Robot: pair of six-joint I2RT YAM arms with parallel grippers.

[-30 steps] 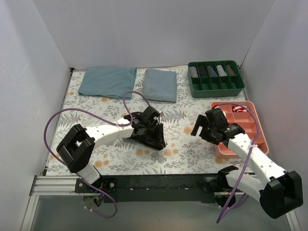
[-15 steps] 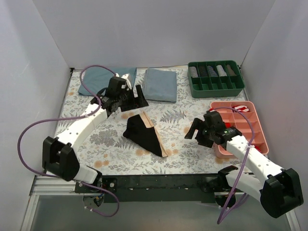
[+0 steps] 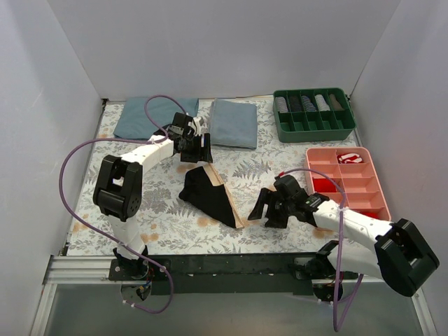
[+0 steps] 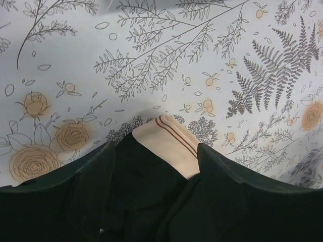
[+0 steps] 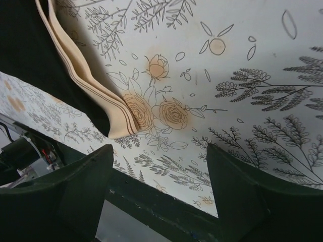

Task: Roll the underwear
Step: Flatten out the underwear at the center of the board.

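I have the left gripper (image 3: 199, 147) partly open and empty over the far tip of the underwear (image 3: 208, 194), and the right gripper (image 3: 260, 211) spread wider beside its waistband (image 3: 225, 197) on the tabletop (image 3: 140, 210).

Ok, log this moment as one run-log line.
black fabric boxer briefs with tan waistband: folded flat | left gripper: open, straddling far tip | right gripper: open, beside near corner | roll: not started
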